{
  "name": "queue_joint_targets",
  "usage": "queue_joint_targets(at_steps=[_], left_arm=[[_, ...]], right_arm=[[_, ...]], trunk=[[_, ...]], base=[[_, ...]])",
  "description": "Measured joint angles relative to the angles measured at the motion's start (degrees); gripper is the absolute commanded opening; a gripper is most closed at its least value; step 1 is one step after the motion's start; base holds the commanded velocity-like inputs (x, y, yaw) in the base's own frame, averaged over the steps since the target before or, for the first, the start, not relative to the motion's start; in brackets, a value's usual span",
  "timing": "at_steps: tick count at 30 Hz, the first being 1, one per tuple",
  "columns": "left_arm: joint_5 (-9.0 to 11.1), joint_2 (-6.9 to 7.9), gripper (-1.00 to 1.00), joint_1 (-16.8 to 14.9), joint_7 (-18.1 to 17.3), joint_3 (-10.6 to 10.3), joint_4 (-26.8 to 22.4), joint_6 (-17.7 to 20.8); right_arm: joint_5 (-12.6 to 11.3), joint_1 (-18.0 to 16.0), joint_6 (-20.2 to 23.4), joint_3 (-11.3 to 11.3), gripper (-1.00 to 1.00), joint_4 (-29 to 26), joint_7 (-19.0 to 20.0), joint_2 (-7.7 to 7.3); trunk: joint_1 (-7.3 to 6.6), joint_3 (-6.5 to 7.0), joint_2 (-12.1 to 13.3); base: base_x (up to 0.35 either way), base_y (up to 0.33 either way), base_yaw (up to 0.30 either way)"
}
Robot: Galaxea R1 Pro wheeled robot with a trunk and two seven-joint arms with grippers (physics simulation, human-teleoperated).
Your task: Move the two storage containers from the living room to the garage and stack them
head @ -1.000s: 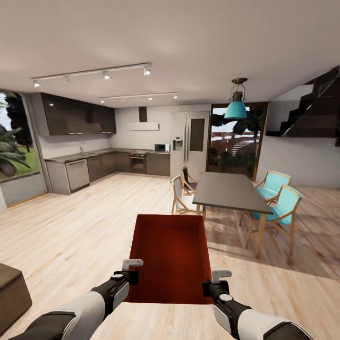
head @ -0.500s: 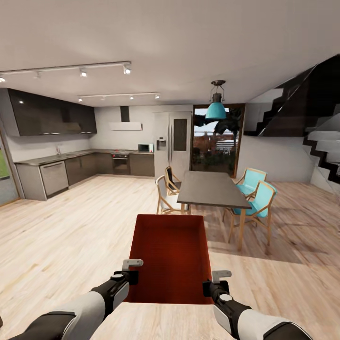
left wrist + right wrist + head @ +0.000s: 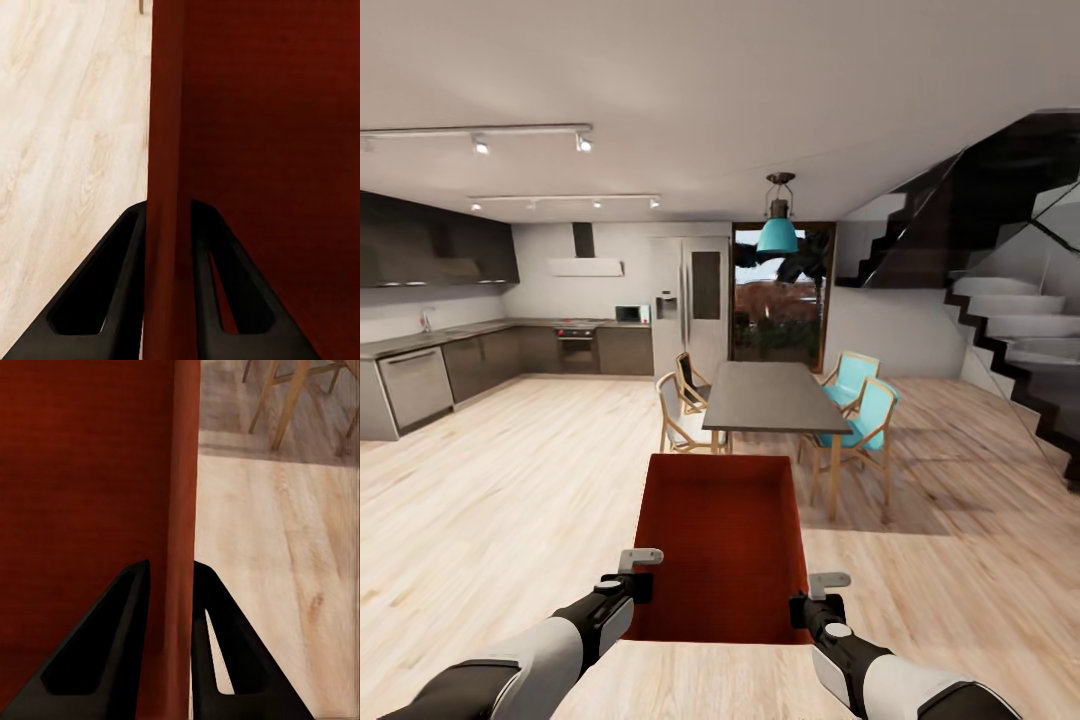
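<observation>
Head view | storage container [image 3: 720, 540] held level | long axis pointing forward

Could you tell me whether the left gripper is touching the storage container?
Touching: in the left wrist view, the left gripper fingers press both faces of the storage container wall.

Dining table [image 3: 775, 397] straight behind the carried storage container [image 3: 720, 545]; kitchen counter [image 3: 420, 345] far left of table, staircase [image 3: 1015, 330] right.

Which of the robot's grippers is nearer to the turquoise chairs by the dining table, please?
Right. The right gripper clamps the red bin on the wall facing the turquoise chairs; the left gripper clamps the opposite wall, with the bin between it and them.
</observation>
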Motion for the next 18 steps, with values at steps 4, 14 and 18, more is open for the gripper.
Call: queue_joint_targets(at_steps=[4,14,18], left_arm=[[0.00,0.00,-1.00,0.00,0.00,-0.01,0.00,0.00],[0.00,0.00,-1.00,0.00,0.00,-0.01,0.00,0.00],[-0.02,-0.01,-1.00,0.00,0.01,0.00,0.00,0.00]], right_arm=[[0.00,0.01,-0.01,-0.01,-1.00,0.00,0.00,0.00],[0.00,0.01,-0.01,-0.01,-1.00,0.00,0.00,0.00],[-0.05,0.01,-0.02,-0.01,-1.00,0.00,-0.02,0.01]], trunk=[[0.00,0.00,0.00],[0.00,0.00,0.00],[0.00,0.00,0.00]], base=[[0.000,0.000,-0.247],[0.000,0.000,-0.247],[0.000,0.000,-0.247]])
